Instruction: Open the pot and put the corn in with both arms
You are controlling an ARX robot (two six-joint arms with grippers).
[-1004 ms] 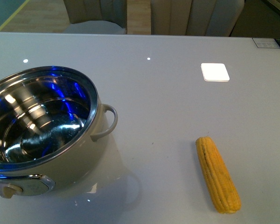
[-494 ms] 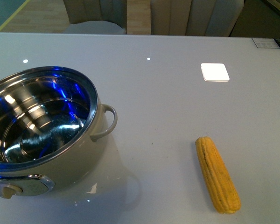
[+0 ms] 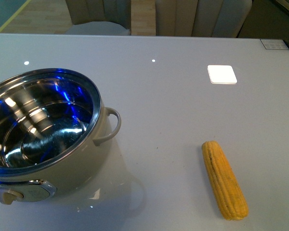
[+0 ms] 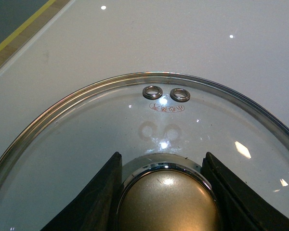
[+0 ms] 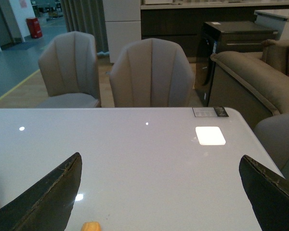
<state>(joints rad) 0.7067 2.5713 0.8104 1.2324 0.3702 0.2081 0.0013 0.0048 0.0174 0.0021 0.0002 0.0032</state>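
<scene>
1. Lid off: the pot (image 3: 82, 166) stands open at the counter's (image 3: 173, 110) left side, steel bowl bare and empty, control dial facing the robot, ready to take the corn.

2. The corn (image 3: 225, 180) lies flat on the counter well apart from the pot, on the right, with its narrower end pointing away from the robot. Nothing touches it.

3. The left gripper (image 4: 162, 156) has its fingers pressed in on either side of the gold knob (image 4: 166, 202) of the glass lid (image 4: 86, 130), apparently holding it clear of the pot so the opening is free. The pale counter shows through the glass. Whether the lid hangs or rests on the surface cannot be told.

4. The right gripper (image 5: 160, 159) is spread wide and holds nothing. Its camera looks across the counter towards the chairs (image 5: 151, 72), with only the corn's tip (image 5: 90, 226) at the frame's edge, so it appears to sit back from the cob rather than over it.

5. Neither arm shows in the front view.

6. Judgement: opening is done, and the loading half has not begun. The corn falls to the right arm, which would need to come down over the cob and close across its width, since a rounded, tapered cob may roll under an off-centre pinch.
</scene>
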